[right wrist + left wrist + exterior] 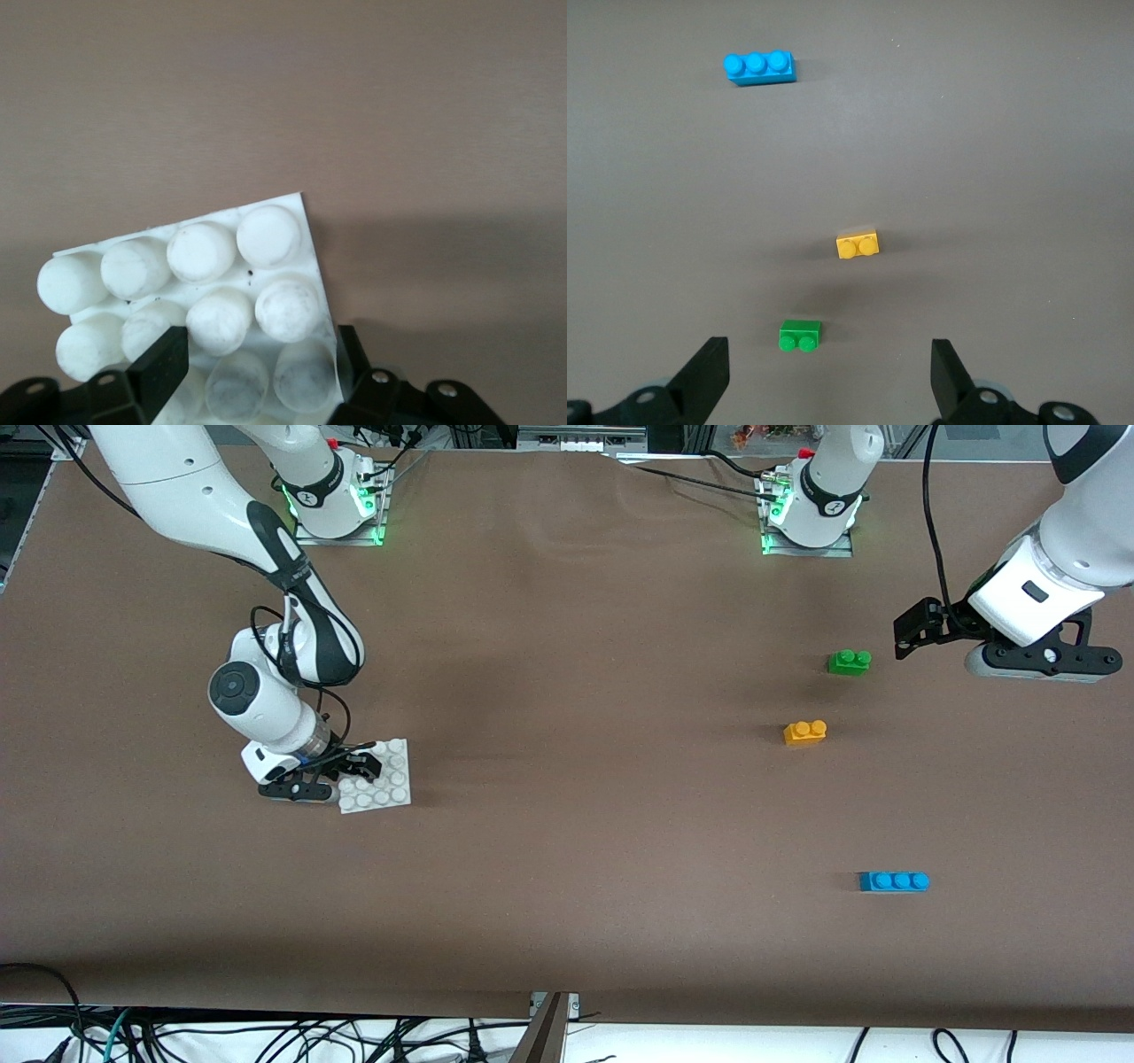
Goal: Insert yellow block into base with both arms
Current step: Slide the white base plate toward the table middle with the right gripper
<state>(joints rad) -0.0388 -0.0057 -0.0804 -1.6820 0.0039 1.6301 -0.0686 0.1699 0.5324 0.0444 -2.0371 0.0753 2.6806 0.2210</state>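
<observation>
Our left gripper (905, 640), jaws wide and empty, hovers short of the small orange-yellow two-stud plastic block (804, 732), which lies ahead of it past the green brick (849, 661), long axis across the fingers. Our right gripper (354, 763) clamps the white studded base plate (382, 784).

Yellow block (804, 732) flat on table, white base (379, 778) seemingly tilted

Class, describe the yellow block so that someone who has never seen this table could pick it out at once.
Look toward the left arm's end of the brown table, where three toy bricks lie apart. The yellow block is the middle one, nearer the front camera than the green brick and farther than the blue brick. It alone is orange-yellow, with two studs.
</observation>
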